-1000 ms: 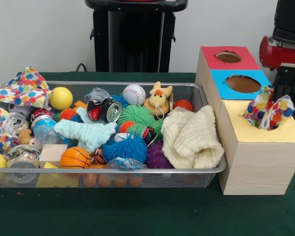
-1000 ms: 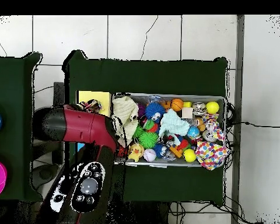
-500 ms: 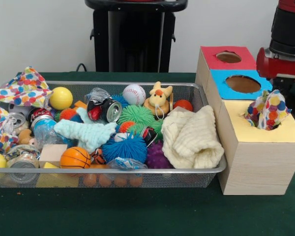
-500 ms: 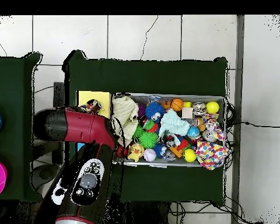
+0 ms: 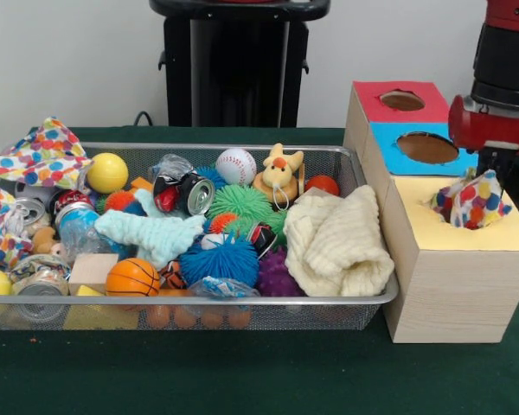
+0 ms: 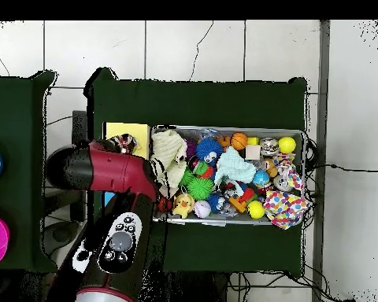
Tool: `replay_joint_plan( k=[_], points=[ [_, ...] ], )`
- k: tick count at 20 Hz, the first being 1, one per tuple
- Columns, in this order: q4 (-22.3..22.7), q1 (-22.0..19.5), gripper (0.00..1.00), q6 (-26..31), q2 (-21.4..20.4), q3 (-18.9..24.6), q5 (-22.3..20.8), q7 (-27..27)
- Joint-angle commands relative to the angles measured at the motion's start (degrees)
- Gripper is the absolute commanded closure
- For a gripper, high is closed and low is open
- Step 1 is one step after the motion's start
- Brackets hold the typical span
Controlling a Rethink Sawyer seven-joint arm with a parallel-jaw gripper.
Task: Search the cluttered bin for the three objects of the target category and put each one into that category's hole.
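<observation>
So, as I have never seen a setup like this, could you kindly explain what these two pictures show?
Both show one moment. The front view looks across the table; the overhead view looks straight down. The red and black machine is a robot arm. On the green table stands a wire mesh bin full of clutter: balls, crushed cans, a cream knitted cloth, a toy animal. Beside it is a wooden box with red, blue and yellow tops, each with a hole. A polka-dot cloth sits partly in the yellow top's hole, just below the gripper. I cannot tell whether the gripper is open or shut.
</observation>
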Motion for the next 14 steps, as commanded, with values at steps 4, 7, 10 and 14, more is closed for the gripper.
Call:
replay_joint_plan(
  k=[4, 7, 10, 14],
  points=[
    [-0.3, -3.5, 1.00, -4.9, 6.2, 5.1, -2.5, 7.5],
    [-1.1, -3.0, 1.00, -3.2, 6.9, 2.8, -3.0, 7.7],
    [-0.5, -2.4, 1.00, -0.8, 7.4, 1.0, -2.5, 9.8],
    [0.4, -3.5, 1.00, -0.7, 8.0, 2.9, -1.3, 10.1]
  ],
)
